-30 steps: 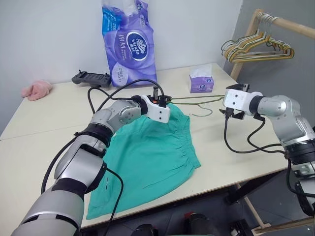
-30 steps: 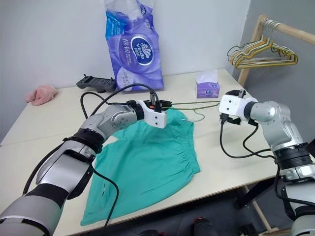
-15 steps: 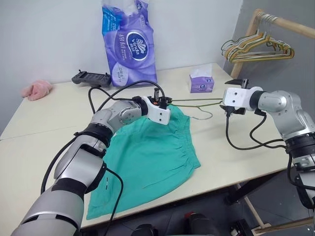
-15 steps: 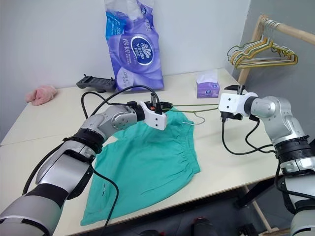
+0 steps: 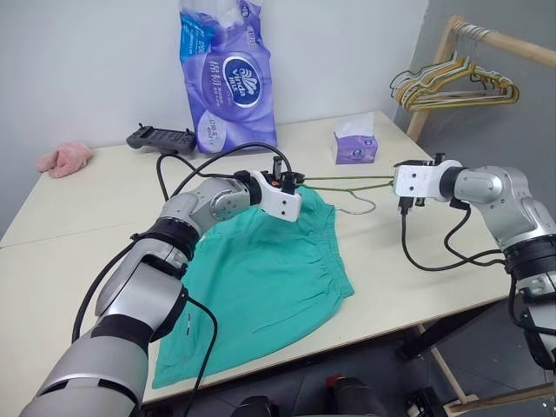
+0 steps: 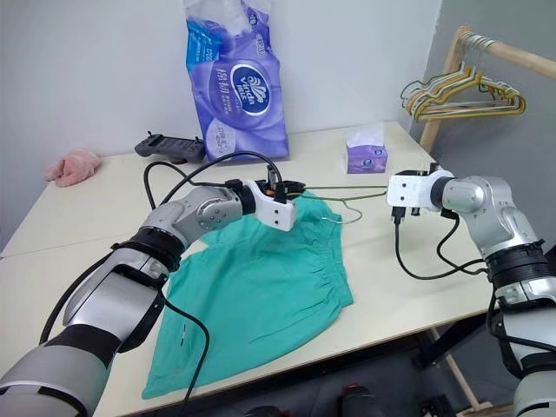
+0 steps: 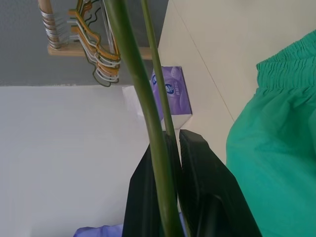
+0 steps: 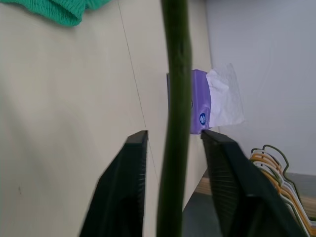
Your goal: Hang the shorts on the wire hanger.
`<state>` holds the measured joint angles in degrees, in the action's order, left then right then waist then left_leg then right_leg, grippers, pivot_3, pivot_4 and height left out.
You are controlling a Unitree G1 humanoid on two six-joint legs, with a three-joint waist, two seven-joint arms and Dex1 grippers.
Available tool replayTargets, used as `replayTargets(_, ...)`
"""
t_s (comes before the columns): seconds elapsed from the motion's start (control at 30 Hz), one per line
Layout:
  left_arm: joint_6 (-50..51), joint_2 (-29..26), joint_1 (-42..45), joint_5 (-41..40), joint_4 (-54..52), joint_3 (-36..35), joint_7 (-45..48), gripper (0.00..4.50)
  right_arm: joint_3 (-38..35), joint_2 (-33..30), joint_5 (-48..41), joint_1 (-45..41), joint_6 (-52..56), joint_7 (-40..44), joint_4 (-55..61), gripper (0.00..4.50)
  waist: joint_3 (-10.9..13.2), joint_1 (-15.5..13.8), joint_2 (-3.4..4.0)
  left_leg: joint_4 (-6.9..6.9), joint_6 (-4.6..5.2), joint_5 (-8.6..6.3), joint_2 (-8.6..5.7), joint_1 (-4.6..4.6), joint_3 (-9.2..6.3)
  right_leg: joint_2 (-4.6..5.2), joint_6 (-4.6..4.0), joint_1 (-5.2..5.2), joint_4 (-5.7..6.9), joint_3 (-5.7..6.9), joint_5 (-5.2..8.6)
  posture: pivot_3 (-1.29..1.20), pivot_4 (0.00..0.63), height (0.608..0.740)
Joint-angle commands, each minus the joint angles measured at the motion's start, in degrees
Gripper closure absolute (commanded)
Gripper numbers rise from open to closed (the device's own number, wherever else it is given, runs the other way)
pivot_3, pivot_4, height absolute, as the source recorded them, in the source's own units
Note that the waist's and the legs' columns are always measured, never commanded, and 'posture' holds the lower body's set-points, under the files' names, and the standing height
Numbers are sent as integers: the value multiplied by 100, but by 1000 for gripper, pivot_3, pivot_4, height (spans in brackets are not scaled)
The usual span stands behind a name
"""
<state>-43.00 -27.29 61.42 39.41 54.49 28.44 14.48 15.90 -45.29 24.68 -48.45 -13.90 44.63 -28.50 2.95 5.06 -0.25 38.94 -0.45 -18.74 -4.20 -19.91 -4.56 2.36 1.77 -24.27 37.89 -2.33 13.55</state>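
On our table (image 5: 78, 208) the shorts (image 5: 261, 278) lie flat; our left gripper (image 5: 289, 180) pinches the hanger (image 5: 347, 181), while our right gripper (image 8: 173, 163) straddles its wire, fingers apart.

The 2 head eyes are looking forward and down over the desk (image 5: 78, 208), sharing nearly the whole scene. Each wrist camera is peering close along its own end effector, both catching the tissue box (image 7: 170, 96).

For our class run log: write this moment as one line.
left fingers: shut on wire hanger | right fingers: straddling wire, gap visible | shorts: flat on table
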Motion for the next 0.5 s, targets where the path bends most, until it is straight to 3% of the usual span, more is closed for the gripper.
replayTargets(0.03,-20,-61,216,-64,-103,-74,-11,4500,-69,-98,67,-221,-131,-107,46,4205,0,0,0,0,0,0,0,0,0,0,0,0,0,0,0,-130,16,740)
replayTargets(0.07,-15,-60,218,-66,-97,-74,-5,4500,-74,-96,79,-227,-147,-108,43,4472,0,0,0,0,0,0,0,0,0,0,0,0,0,0,0,-130,16,740)
replayTargets(0.4,59,-27,218,-216,-43,-115,201,4500,-57,-144,275,-184,-369,-156,262,4472,0,0,0,0,0,0,0,0,0,0,0,0,0,0,0,-133,18,740)
replayTargets(0.5,25,18,170,-556,-18,-227,574,3593,-77,-125,272,-162,-359,-152,324,4500,0,1,0,0,0,0,0,0,1,0,0,0,0,0,0,-133,19,740)
